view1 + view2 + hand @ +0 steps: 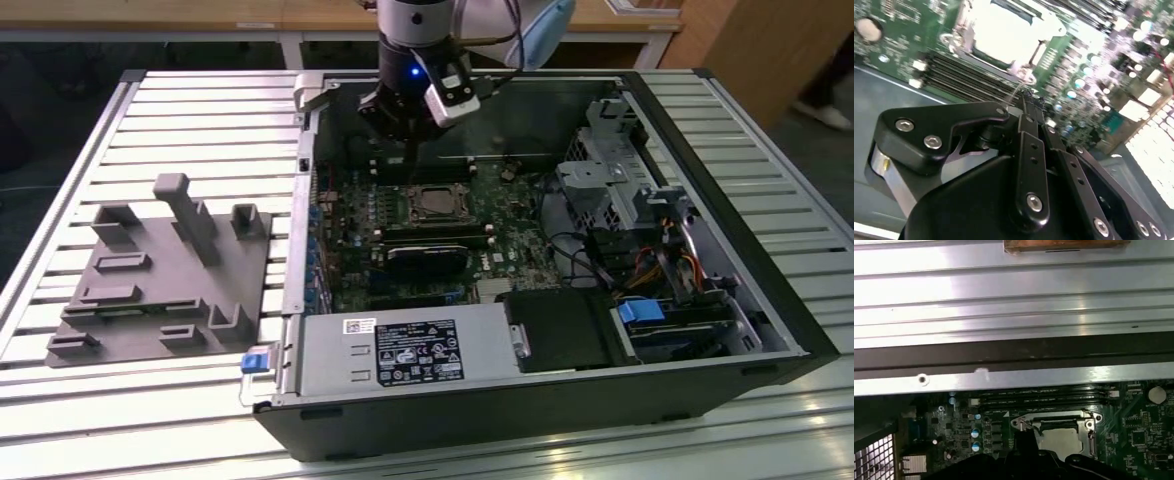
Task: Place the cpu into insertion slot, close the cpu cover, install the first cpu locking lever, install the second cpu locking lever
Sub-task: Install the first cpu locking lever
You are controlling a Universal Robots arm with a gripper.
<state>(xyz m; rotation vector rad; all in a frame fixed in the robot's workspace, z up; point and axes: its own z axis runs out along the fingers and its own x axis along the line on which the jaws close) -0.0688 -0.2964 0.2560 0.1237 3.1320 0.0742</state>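
**A:** Inside the open computer case (694, 250) lying on its side on the slatted tabletop (200, 110), the gripper (411, 135) hangs over the green motherboard (521, 215), just above the insertion slot (437, 203). Anyone see where the cpu is?

**B:** Looks seated already. In both wrist views there's a pale silver square sitting in the socket, that's the cpu (1063, 439) (1004, 32), with the cpu cover (1026, 415) lying flat around it as a shiny frame. In the exterior view the socket sits between the back wall of the case and the black memory slots (427, 235).

**A:** And the jaws?

**B:** Pressed together as far as I can see. In the second wrist view the two black fingers (1030, 145) meet at a narrow tip right by the socket corner, nothing gripped between them. There's a thin silvery wire-like bit near the tip, could be a locking lever, can't tell for sure.

**A:** Other stuff around?

**B:** Grey plastic fixture (167, 275) on the tabletop at the exterior view's left, well apart from the case. Power supply (400, 355) with the label sits along the near edge of the case.
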